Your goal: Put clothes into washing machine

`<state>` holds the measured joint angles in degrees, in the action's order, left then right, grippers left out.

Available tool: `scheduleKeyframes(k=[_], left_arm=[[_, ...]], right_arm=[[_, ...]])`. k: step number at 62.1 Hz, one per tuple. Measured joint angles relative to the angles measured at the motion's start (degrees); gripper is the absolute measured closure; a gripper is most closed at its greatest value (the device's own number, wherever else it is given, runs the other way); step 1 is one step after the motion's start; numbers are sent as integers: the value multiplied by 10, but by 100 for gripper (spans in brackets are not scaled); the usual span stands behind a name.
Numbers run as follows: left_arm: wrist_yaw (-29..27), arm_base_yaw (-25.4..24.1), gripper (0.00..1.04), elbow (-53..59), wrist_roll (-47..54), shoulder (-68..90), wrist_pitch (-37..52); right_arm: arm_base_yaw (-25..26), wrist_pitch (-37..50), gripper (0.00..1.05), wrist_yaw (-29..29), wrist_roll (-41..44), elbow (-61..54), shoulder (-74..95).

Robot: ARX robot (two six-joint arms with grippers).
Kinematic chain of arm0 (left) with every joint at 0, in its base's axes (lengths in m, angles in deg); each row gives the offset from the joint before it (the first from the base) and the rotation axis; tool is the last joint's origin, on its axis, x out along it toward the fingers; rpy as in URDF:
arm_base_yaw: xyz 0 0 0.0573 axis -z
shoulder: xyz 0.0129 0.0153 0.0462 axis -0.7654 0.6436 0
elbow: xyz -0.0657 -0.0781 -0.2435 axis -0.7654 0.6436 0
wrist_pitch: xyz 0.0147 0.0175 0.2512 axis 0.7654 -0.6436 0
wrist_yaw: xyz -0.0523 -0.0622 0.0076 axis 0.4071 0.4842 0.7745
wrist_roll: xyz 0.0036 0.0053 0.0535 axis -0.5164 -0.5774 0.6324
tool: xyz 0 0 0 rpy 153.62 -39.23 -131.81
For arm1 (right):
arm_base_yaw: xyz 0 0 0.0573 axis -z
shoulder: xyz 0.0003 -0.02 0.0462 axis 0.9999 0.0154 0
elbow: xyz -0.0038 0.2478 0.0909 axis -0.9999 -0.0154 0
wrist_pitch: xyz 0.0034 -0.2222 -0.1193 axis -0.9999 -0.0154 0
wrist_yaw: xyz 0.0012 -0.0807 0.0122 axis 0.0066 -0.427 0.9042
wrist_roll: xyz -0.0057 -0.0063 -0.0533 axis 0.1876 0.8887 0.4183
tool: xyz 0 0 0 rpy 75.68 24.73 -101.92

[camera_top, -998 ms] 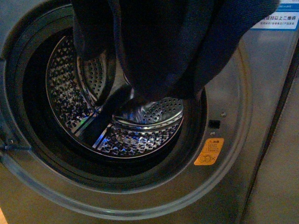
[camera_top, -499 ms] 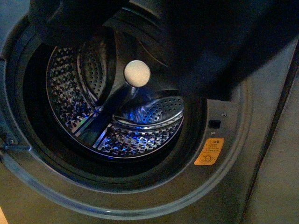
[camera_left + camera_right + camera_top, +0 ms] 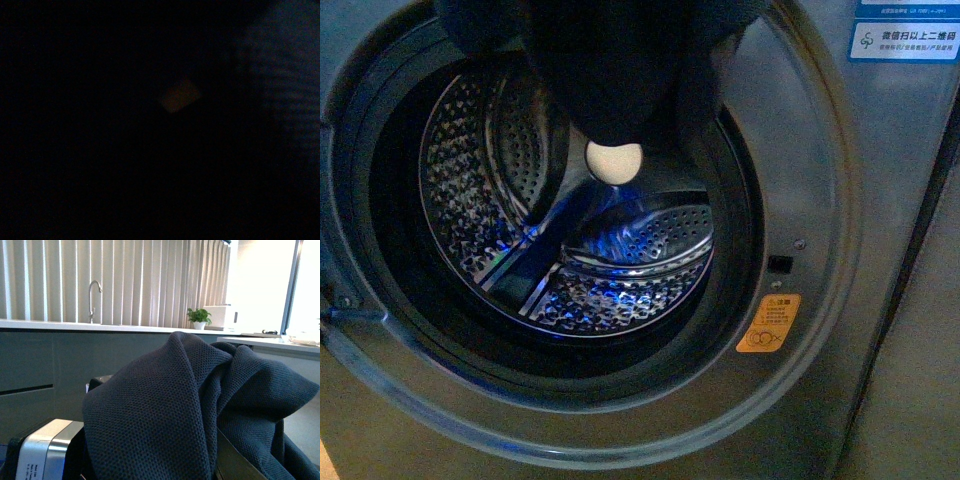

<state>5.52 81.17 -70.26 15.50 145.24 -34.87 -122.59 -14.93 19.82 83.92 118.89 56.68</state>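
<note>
Clothes (image 3: 620, 70) hang at washing machine (image 3: 840, 170) porthole (image 3: 745, 260) top, hiding right hand: apart or clamped, cannot tell; left wrist view dark.

The right gripper sits buried under the clothes (image 3: 165, 410) across the lower frame, only its silver-and-black housing (image 3: 45, 450) showing at lower left, jaws hidden from sight; the left wrist view is dark.

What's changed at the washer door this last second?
The navy garment has pulled in from the porthole's right side to its top centre, its tip now just above the white hub. The washing machine and drum are unchanged. No release visible.
</note>
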Motion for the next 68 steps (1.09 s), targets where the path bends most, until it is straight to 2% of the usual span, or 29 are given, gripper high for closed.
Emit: scheduleKeyframes(k=[3, 8, 13, 18, 24, 37, 52, 61, 68], left_arm=[[-4, -3, 48, 1, 0, -2, 6], [-7, -9, 58, 2, -2, -4, 6], [-12, -25, 75, 12, -8, -9, 10], [-12, -37, 85, 24, -13, -16, 15], [-10, -52, 89, 43, -22, -26, 21], [-8, -81, 90, 100, -37, -54, 43], [6, -118, 90, 174, -59, -85, 62], [26, -151, 90, 226, -69, -111, 75], [40, -172, 90, 264, -76, -125, 84]], right_arm=[[0, 0, 95, 1, 0, 0, 0], [0, 0, 82, 3, 0, 0, 0], [0, 1, 64, 3, 0, 0, 0], [0, 1, 52, 3, 0, 1, 0], [0, 1, 38, 4, 0, 1, 0], [0, 1, 7, 4, 0, 1, 0], [-1, 2, 7, 4, 0, 3, 0], [-15, 139, 7, -155, 68, -61, -20], [-7, 176, 7, -197, 90, -149, -71]])
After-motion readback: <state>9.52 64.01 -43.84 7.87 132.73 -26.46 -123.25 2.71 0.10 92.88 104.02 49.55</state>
